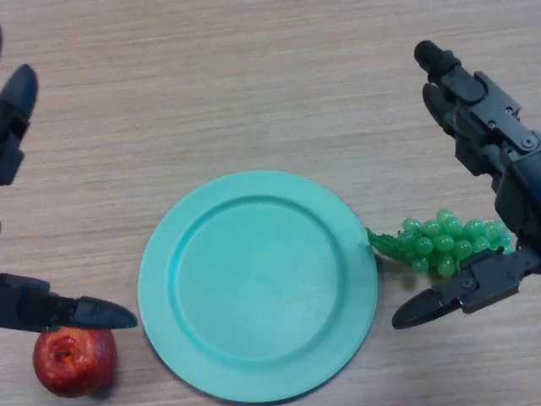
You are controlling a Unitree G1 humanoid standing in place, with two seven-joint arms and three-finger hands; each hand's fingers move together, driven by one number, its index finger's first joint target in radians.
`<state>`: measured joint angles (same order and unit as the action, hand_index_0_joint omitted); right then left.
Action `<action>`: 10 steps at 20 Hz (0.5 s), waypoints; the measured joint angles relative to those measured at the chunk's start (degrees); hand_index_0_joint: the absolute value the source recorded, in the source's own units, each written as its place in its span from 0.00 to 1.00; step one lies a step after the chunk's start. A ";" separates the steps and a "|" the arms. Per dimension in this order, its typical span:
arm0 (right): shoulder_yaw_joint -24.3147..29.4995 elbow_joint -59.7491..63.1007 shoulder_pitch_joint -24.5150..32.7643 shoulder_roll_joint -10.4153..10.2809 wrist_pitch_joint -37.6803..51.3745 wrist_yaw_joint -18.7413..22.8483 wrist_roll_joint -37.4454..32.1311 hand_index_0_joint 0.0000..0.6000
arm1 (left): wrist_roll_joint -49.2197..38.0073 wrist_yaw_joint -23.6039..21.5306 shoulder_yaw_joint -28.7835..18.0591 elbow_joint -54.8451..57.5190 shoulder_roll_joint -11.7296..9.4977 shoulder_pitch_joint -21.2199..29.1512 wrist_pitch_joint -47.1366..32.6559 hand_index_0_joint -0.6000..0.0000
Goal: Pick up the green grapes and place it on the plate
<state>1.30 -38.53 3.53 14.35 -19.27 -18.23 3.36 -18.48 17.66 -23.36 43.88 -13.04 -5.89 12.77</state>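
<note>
A bunch of green grapes [444,242] lies on the wooden table just right of the teal plate [259,284], its stem end touching the plate's rim. My right hand [493,152] is open over the grapes: the fingers reach up and away beyond them, the thumb [439,301] lies in front of them, and the bunch sits in the gap between. My left hand [34,309] is at the left edge, open, its thumb pointing right above a red apple.
A red apple [73,361] lies at the bottom left, just left of the plate. The plate holds nothing. Bare wooden tabletop [254,85] stretches across the far half.
</note>
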 measured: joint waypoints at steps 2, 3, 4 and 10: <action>0.02 0.70 0.27 0.00 0.73 0.15 0.02 0.00 | 0.01 0.00 0.00 -0.95 -0.02 0.08 -0.01 1.00; -0.07 1.48 0.55 0.01 1.68 0.15 1.56 0.00 | 0.01 0.00 0.00 -1.63 -0.02 0.07 -0.01 1.00; 0.04 2.19 0.77 0.01 2.33 0.16 3.06 0.00 | 0.02 0.00 -0.01 -2.04 -0.02 0.08 -0.01 1.00; 0.88 21.19 3.37 1.62 18.91 0.14 8.80 0.00 | 0.02 -0.01 -0.12 -3.92 -0.02 -0.10 -0.56 1.00</action>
<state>2.18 -17.35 6.91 15.97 -0.36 -18.09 12.16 -18.46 17.65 -23.48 39.96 -13.06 -5.99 12.21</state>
